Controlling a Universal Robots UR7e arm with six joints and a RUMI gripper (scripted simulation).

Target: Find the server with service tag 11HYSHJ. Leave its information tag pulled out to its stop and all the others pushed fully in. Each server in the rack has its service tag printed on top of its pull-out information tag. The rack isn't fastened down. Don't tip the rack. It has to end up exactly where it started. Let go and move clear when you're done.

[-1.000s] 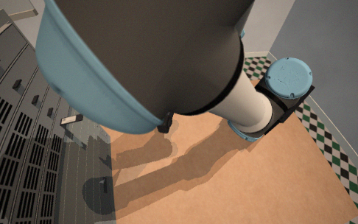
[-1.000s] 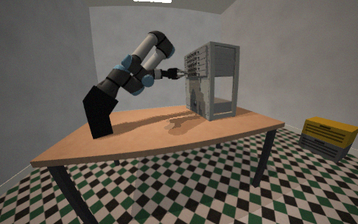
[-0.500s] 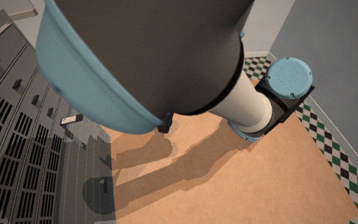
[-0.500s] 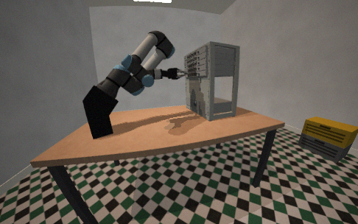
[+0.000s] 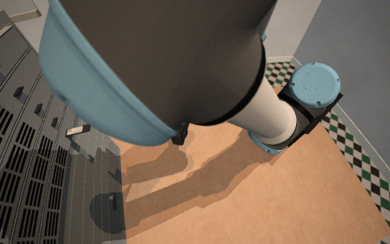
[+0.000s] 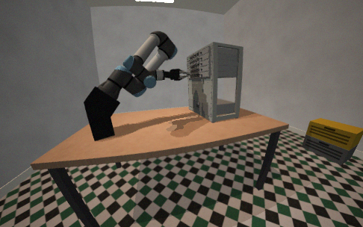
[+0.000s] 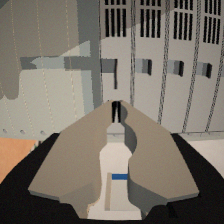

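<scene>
"How will the rack behave?"

"Heavy, I'd guess, but loose on the table, so I'd push or pull gently and straight. The drawn-out tag looks light, thin and stiff; I'd pinch its dark end across the thin faces."

"And the fingers?"

"Together, apparently on nothing. That tag stands out from the lowest server, just beyond and beside my tips. I can't read its number, so whether it's 11HYSHJ I can't tell."

Top view, upper left to lower right: no visible change | exterior view, left edge to right edge: any shift too small to tell | wrist view, whole frame: change cannot be told from a single picture
</scene>
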